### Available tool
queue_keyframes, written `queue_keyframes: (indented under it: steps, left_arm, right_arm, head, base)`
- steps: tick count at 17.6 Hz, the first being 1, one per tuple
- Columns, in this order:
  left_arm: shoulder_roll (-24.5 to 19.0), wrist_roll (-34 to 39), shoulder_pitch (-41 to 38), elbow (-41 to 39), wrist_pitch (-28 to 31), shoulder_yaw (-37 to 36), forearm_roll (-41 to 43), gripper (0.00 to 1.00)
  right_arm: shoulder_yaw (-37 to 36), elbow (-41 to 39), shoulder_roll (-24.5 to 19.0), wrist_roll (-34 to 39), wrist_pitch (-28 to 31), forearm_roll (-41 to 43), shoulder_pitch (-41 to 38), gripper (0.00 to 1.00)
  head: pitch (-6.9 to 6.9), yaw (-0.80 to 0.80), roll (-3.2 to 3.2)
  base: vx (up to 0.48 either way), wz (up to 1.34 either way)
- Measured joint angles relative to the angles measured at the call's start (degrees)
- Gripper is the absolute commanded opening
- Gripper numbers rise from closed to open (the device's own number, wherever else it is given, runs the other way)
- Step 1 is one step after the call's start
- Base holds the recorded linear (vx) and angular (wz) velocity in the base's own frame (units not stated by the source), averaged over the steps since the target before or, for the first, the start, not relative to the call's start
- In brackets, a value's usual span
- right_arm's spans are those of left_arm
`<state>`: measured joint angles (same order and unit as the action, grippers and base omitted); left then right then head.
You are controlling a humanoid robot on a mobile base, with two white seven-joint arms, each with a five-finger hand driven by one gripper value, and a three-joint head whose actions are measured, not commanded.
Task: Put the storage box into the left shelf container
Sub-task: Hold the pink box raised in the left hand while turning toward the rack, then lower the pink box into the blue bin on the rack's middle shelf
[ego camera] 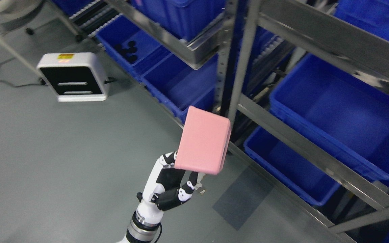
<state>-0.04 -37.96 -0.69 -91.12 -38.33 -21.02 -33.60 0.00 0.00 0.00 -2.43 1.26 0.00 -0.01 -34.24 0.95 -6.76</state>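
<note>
Head view, single frame.

My left hand (174, 184) comes up from the bottom edge, left of centre; white and black shell, wrist ring at bottom; fingers (189, 187) curled up against the lower edge of the pink box (204, 144), pinching it from below; thumb side hidden behind box, can't tell exact contact there.

Box: plain pink, rounded corners, tilted, broad face toward cam; held in the air over the grey floor (46, 162), just beside the shelf front; its upper right corner overlaps the upright post (240, 67) in the pic; not inside any bin.

Shelf (316, 152): metal rack, runs diagonally from upper left to lower right; slanted rails.

Bins, all blue:
- left bin (177, 84), lowest level, left of post, just above and behind the box; nothing visible inside it.
- far-left bin (120, 37), further up-left; small dark objs (128, 50) inside, too small to ID.
- top bin (181, 13) on upper level, interior not visible.
- big right bin (336, 111), right of post; interior looks bare.
- lower right bin (289, 165), under the rail; interior looks bare.

Other: white unit with black front (73, 81) on the floor at upper left, orange label on top, print unreadable; cable on floor beside it; darker grey patch on floor near the rack, lower middle.

Right arm: none in frame.
</note>
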Motion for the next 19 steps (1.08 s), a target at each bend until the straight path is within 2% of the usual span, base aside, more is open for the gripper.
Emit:
queue_keyframes:
  steps: [2,6,9,14,19]
  left_arm:
    - [-0.75,-2.12,-3.76,0.16,-2.84,0.15,0.03,0.02]
    - [-2.41,-2.93,-5.89,0.48,-4.01,3.53,2.93,0.02]
    - [-4.71,-3.18,-4.63,0.74,1.58,7.92,6.03,0.02]
    - [-10.54,-5.95,2.56,3.40,9.74,14.43,9.11,0.02]
    - [-14.90,-12.25,15.52,10.08,15.42,18.10,17.99,0.03]
  right_arm:
    - [0.00,0.00,0.00,0.00,0.00,0.00,0.00,1.00]
    - [0.00,0.00,0.00,-0.01,0.00,0.00,0.00,1.00]
    - [0.00,0.00,0.00,-0.03,0.00,0.00,-0.01,1.00]
    - [0.00,0.00,0.00,-0.03,0.00,0.00,0.00,1.00]
    - [0.00,0.00,0.00,-0.05,0.00,0.00,0.01,1.00]
  head:
    - [0.00,0.00,0.00]
    - [0.00,0.00,0.00]
    - [0.00,0.00,0.00]
    - [0.00,0.00,0.00]
    - [0.02,0.00,0.00]
  base:
    - [0.231,-0.98]
    - [0.190,-0.89]
    - [0.137,-0.85]
    - [0.102,-0.55]
    - [0.054,-0.26]
